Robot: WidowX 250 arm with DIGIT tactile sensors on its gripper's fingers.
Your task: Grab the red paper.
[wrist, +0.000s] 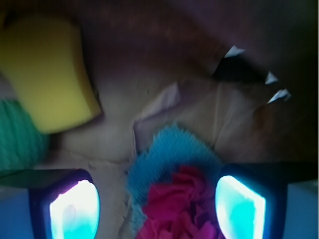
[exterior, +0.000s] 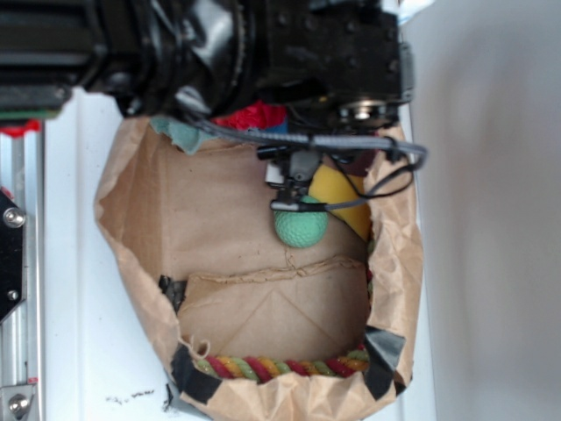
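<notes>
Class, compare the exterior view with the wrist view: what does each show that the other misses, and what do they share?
Only the exterior view shows the whole brown paper bag, the braided rope along its lower rim, and the robot arm overhead. Only the wrist view shows the gripper with its fingers apart on either side of the red paper, which lies on the teal fuzzy cloth. Both show the green ball, the yellow sponge, and some red paper and teal cloth.
</notes>
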